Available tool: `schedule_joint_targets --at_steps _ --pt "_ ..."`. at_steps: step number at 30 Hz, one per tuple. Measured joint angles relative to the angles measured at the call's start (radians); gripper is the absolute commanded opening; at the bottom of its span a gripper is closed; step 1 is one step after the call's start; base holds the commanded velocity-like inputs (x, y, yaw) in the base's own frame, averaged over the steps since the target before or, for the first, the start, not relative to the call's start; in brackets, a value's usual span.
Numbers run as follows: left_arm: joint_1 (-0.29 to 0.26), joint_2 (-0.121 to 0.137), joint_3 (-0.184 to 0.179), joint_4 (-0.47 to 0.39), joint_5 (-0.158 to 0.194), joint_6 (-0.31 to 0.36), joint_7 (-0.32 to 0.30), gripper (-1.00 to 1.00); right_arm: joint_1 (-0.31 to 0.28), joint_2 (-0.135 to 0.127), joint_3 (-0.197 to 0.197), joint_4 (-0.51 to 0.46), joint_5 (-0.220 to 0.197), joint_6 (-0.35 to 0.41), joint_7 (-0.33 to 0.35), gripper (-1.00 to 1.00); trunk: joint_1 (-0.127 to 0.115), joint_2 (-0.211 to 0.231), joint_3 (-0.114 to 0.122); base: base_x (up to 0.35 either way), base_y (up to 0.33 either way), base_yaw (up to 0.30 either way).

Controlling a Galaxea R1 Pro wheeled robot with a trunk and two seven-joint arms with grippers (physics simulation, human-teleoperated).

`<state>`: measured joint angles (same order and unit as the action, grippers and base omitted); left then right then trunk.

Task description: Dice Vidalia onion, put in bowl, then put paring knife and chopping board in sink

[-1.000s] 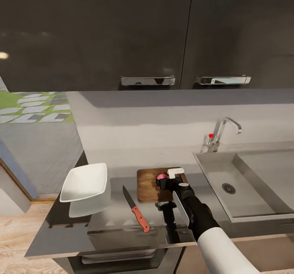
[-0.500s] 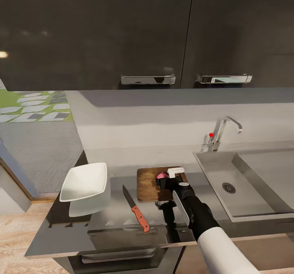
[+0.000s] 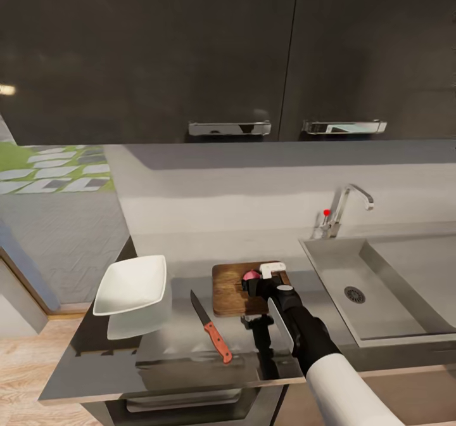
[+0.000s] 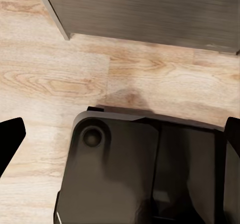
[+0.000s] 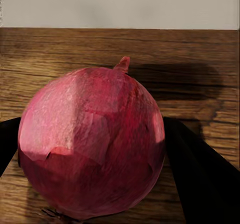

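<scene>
Right wrist view: our right gripper (image 5: 95, 149) has its fingers closed against both sides of the onion (image 5: 92, 144), low over the board (image 3: 235, 286). We should set it flat mid-board, release gently, then fetch the knife (image 3: 211, 335), near-left on the tabletop.

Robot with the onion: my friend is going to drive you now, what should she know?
Right gripper: shut on the onion, over the chopping board.
Left gripper: open, empty, hanging low above the wooden floor.
Paring knife: on the countertop, between the board and the bowl.
Done: onion is out of the sink.
Left: release, dice, fill the bowl, put knife and board into the sink.
</scene>
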<state>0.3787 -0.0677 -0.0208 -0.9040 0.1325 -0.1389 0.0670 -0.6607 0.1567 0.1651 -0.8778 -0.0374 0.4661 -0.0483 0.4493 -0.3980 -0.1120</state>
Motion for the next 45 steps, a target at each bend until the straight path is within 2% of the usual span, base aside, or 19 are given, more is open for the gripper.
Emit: schedule_joint_targets --at_steps 13,40,41,45 --pt "0.0 0.0 0.0 0.0 0.0 0.0 0.0 1.0 0.0 0.0 0.0 0.0 0.0 0.0 0.0 -1.0 0.0 0.0 0.018 0.0 0.0 0.0" --pt "0.0 0.0 0.0 -0.001 0.0 0.0 0.0 1.0 0.0 0.0 0.0 0.0 0.001 0.0 0.0 -1.0 0.0 0.0 0.019 0.0 0.041 0.0" --pt "0.0 0.0 0.0 -0.002 0.0 0.0 0.0 1.0 0.0 0.0 0.0 0.0 0.001 0.0 0.0 1.0 0.0 0.0 0.019 0.0 0.0 0.0" --pt "0.0 0.0 0.0 -0.001 0.0 0.0 0.0 1.0 0.0 0.0 0.0 0.0 -0.001 0.0 0.0 1.0 0.0 0.0 0.019 0.0 0.0 0.0"
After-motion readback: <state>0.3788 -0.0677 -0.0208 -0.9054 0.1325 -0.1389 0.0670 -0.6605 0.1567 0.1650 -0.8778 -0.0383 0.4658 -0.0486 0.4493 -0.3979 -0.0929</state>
